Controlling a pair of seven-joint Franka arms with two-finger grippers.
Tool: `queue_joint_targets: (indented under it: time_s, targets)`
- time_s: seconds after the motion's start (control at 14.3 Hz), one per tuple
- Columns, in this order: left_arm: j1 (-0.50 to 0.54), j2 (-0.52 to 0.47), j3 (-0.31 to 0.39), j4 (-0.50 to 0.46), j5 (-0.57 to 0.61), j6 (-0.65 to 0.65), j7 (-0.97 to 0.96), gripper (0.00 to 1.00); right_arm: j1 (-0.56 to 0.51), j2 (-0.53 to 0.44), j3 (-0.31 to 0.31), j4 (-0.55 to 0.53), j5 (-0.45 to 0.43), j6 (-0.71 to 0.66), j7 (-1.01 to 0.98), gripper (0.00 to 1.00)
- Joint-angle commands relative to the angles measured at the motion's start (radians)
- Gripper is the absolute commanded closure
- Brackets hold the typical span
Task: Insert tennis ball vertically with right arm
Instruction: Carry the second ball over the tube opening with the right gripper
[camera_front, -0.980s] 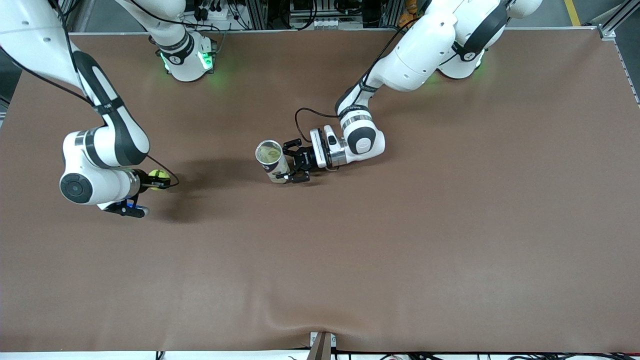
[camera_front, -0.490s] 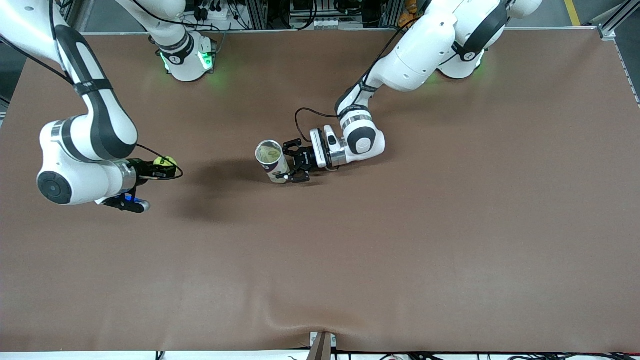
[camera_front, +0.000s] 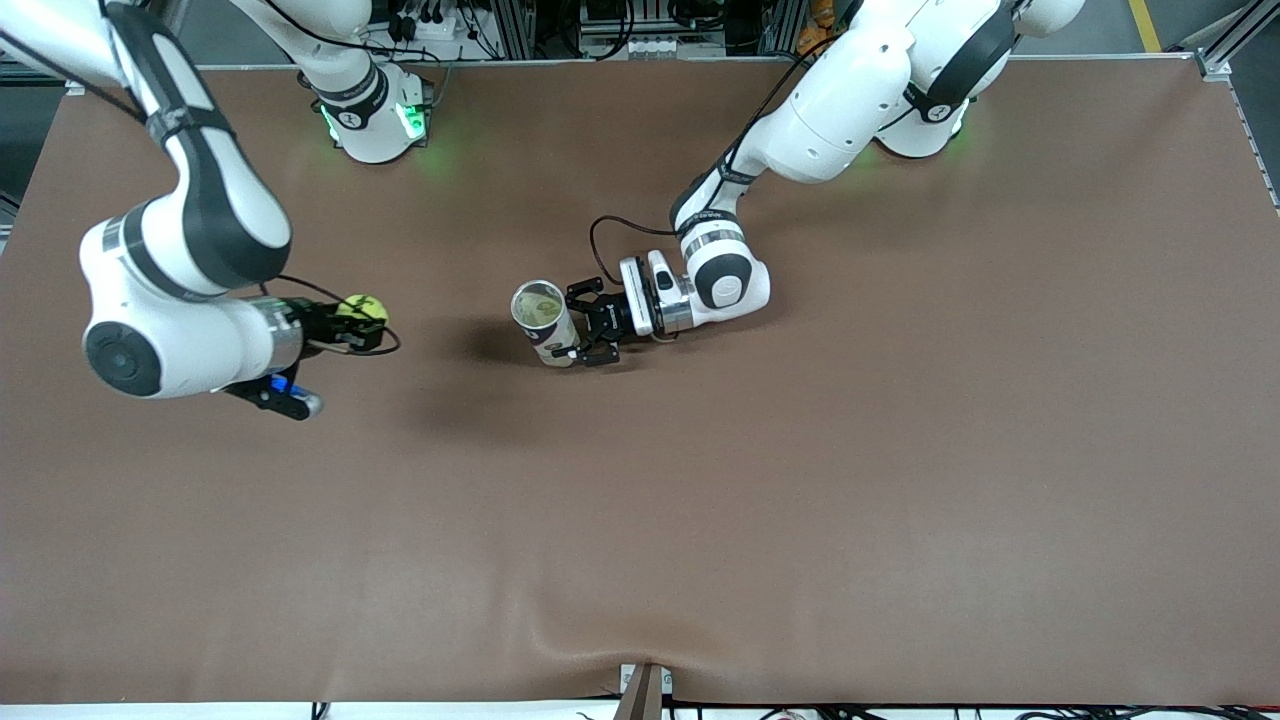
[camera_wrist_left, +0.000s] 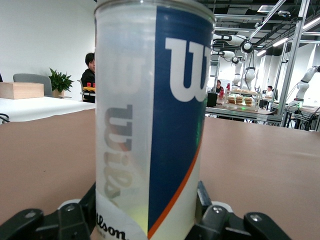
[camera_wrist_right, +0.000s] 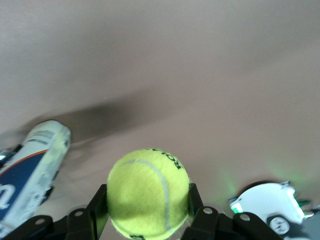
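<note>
The right claw (camera_front: 365, 322) was pinching the tennis ball (camera_front: 361, 307), one finger on each side of it, up in the air over the table (camera_front: 900, 480) toward the right arm's end. The ball's target — the can (camera_front: 543, 322) — stood upright on the table near the middle, its open mouth facing up. From the right claw the can lay toward the left arm's end of the table, well apart, with bare table between them. The can's long axis was vertical, so the ball would, by judgement, have to arrive over the mouth and descend straight along that axis.

The left claw (camera_front: 577, 322) was closed around the can low on its body, one finger on each side, holding it steady on the table. The left arm was therefore the nearer arm to the can, but the task assigned the insertion to the right arm.

Materials and shapes:
- Tennis ball: yellow-green felt sphere with a pale curved seam and dark printed lettering; the surface looked fuzzy and likely gave the fingers good friction.
- Can: a clear, smooth plastic cylinder with a blue, white and orange printed label — rigid-looking, with a mouth that appeared only slightly wider than the ball.
- Table: covered by a brown matte sheet, slightly rippled at the edge nearest the front camera.
</note>
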Motion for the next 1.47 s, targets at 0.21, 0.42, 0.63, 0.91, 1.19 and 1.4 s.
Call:
queue_joint_targets:
  time_s: [0.21,0.42,0.63,0.91,1.19,1.4]
  targets:
    - [0.011,0.018,-0.026,-0.02,-0.073,-0.008,0.328,0.25,0.035,-0.005,0.039,0.073,0.049,-0.055,0.162,0.93]
    - [0.011,0.018,-0.026,-0.02,-0.073,-0.008,0.33,0.25,0.063,-0.005,0.039,0.09,0.067,-0.057,0.234,0.93]
    - [0.011,0.018,-0.026,-0.022,-0.073,-0.008,0.328,0.25,0.104,-0.003,0.037,0.127,0.067,-0.06,0.326,0.93]
    - [0.011,0.018,-0.026,-0.022,-0.073,-0.008,0.328,0.25,0.159,0.0,0.036,0.135,0.066,-0.04,0.389,0.93]
    - [0.011,0.019,-0.026,-0.022,-0.073,-0.008,0.33,0.25,0.247,0.007,0.034,0.135,0.058,0.054,0.561,0.93]
    - [0.011,0.023,-0.026,-0.022,-0.073,-0.008,0.33,0.25,0.309,0.023,0.031,0.133,0.052,0.087,0.636,0.93]
